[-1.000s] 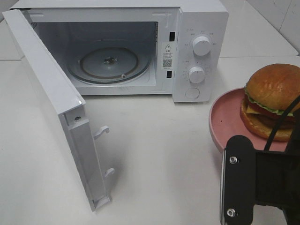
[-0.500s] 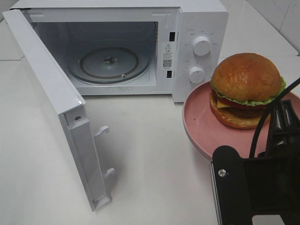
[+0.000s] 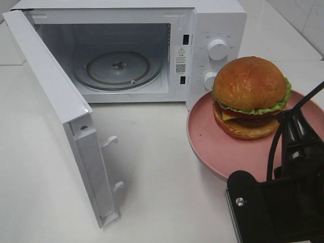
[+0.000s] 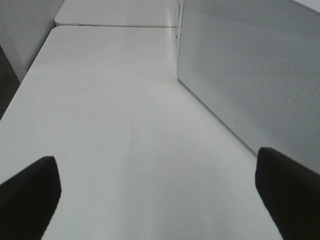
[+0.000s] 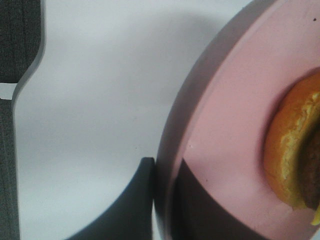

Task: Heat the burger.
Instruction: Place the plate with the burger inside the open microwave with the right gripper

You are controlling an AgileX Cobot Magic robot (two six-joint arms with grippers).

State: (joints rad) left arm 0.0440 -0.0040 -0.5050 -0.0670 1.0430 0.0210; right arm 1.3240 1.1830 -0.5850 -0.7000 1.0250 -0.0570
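The burger (image 3: 250,96), with a glossy brown bun, lettuce, tomato and cheese, sits on a pink plate (image 3: 212,147) just right of the microwave's control panel. My right gripper (image 3: 292,135) is shut on the plate's near right rim; the plate seems raised off the table. In the right wrist view, the right gripper (image 5: 162,200) has one dark finger (image 5: 132,205) outside the rim of the plate (image 5: 225,110) and one on its inner face, with the burger (image 5: 290,150) beyond. My left gripper (image 4: 160,195) is open and empty over bare table beside the microwave's open door.
The white microwave (image 3: 215,23) stands at the back with its door (image 3: 55,111) swung wide open toward the front left. The glass turntable (image 3: 117,68) inside is bare. Two round knobs (image 3: 217,49) sit on the panel. White table (image 3: 167,192) lies in front.
The plate with the burger has travelled left from the right edge of the view toward the microwave, held by my right gripper. The left gripper shows no change.
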